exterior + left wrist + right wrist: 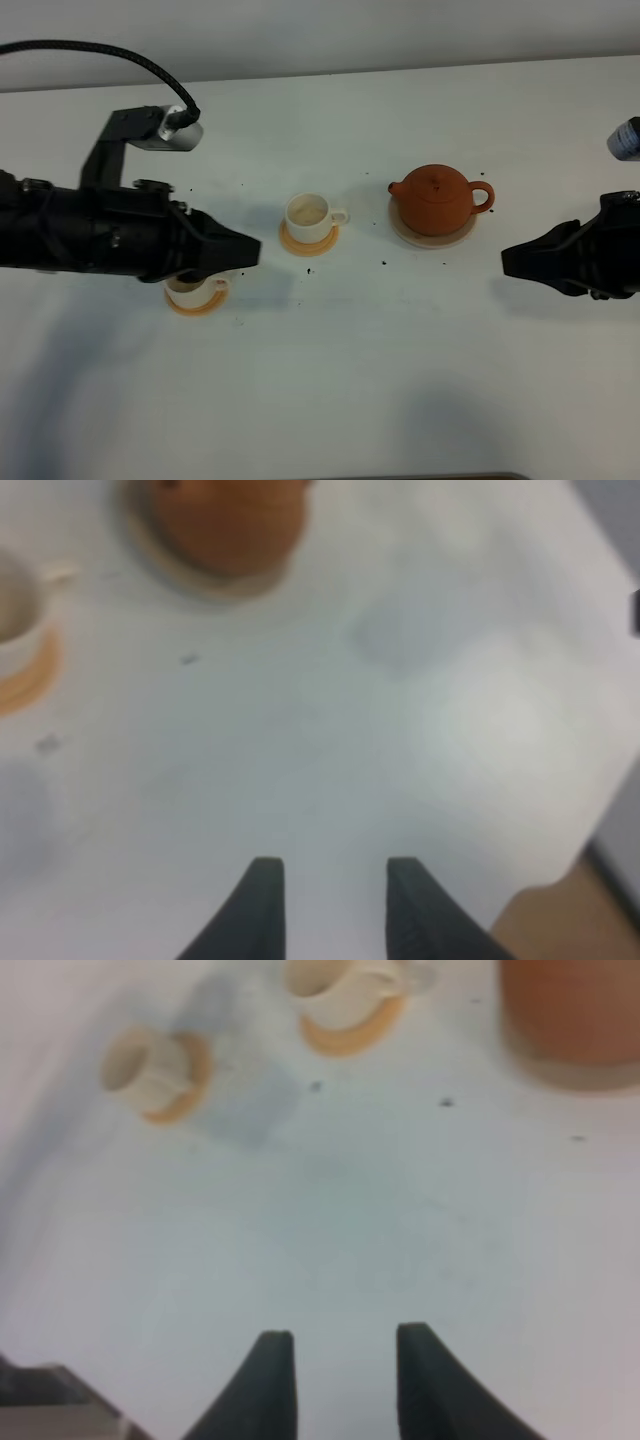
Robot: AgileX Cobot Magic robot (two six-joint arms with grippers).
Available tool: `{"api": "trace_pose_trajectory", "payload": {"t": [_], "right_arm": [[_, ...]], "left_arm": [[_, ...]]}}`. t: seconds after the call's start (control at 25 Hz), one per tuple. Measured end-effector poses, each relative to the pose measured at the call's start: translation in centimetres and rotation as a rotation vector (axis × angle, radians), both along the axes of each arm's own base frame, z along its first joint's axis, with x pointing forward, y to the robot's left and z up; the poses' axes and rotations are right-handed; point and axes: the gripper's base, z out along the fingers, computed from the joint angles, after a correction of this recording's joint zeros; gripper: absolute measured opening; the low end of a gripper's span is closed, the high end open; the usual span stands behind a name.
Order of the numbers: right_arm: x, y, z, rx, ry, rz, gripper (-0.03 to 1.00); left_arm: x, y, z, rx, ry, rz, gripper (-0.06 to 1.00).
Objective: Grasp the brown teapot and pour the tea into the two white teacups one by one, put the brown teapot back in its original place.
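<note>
At the table's right side, my right pincer (345, 1338): fingers spread with nothing between them, hovering over bare white table (330, 380), well apart from the pot.
My left pincer (335, 865): likewise spread and empty, poised over the left of the table.
Brown teapot (435, 198): upright on its beige coaster (432, 241) with the lid on. The loop handle (484, 197) is turned toward my right side and the spout (397, 187) points toward the cups.
Middle teacup (308, 213): standing on an orange coaster (308, 246), left of the pot and apart from it.
Second teacup (195, 290): on its own orange coaster nearer the front, half hidden beneath my left pincer in the high view.
Handling, as I judge it: fired clay, stiff and breakable, smooth enough to slip. It is probably heavy for its size, and heavier if filled. The loose lid may slide off when the pot is tipped.
Where to hold: the loop handle, pinched across its arch close to the body, because the belly looks too wide and round for a sure grip.
Task state: nothing grasped, pouring not yet begun.
</note>
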Motion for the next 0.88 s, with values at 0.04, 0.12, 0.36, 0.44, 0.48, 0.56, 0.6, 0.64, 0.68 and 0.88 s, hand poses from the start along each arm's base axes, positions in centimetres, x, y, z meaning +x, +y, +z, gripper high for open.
{"api": "trace_pose_trajectory", "payload": {"t": [0.04, 0.12, 0.36, 0.44, 0.48, 0.56, 0.6, 0.64, 0.68, 0.88], "right_arm": [[0.1, -0.1, 0.0, -0.02, 0.0, -0.005, 0.24], [0.1, -0.3, -0.1, -0.045, 0.014, -0.023, 0.24], [0.2, -0.7, -0.3, -0.093, 0.016, -0.03, 0.24], [0.2, -0.7, -0.3, -0.1, 0.017, -0.031, 0.24], [0.2, -0.7, -0.3, -0.101, 0.018, -0.032, 0.24], [0.2, -0.7, -0.3, -0.102, 0.019, -0.033, 0.24], [0.2, -0.7, -0.3, -0.103, 0.019, -0.033, 0.24], [0.2, -0.7, -0.3, -0.103, 0.019, -0.033, 0.24], [0.2, -0.7, -0.3, -0.102, 0.021, -0.035, 0.24], [0.2, -0.7, -0.3, -0.104, 0.021, -0.034, 0.24]], "left_arm": [[-0.4, 0.5, 0.3, 0.044, 0.008, 0.024, 0.25], [-1.2, 1.4, 0.8, 0.131, 0.027, 0.074, 0.25], [-4.3, 4.7, 3.1, 0.367, 0.06, 0.279, 0.25], [-5.6, 5.6, 4.1, 0.409, 0.051, 0.341, 0.25], [-6.4, 6.0, 4.6, 0.427, 0.048, 0.37, 0.25], [-7.8, 6.8, 5.1, 0.456, 0.044, 0.417, 0.25], [-8.6, 7.2, 5.3, 0.468, 0.038, 0.443, 0.25], [-9.3, 7.6, 5.1, 0.484, 0.042, 0.466, 0.25], [-10.2, 8.0, 4.8, 0.499, 0.039, 0.487, 0.25], [-13.6, 9.5, 3.2, 0.531, 0.016, 0.589, 0.25]]}}
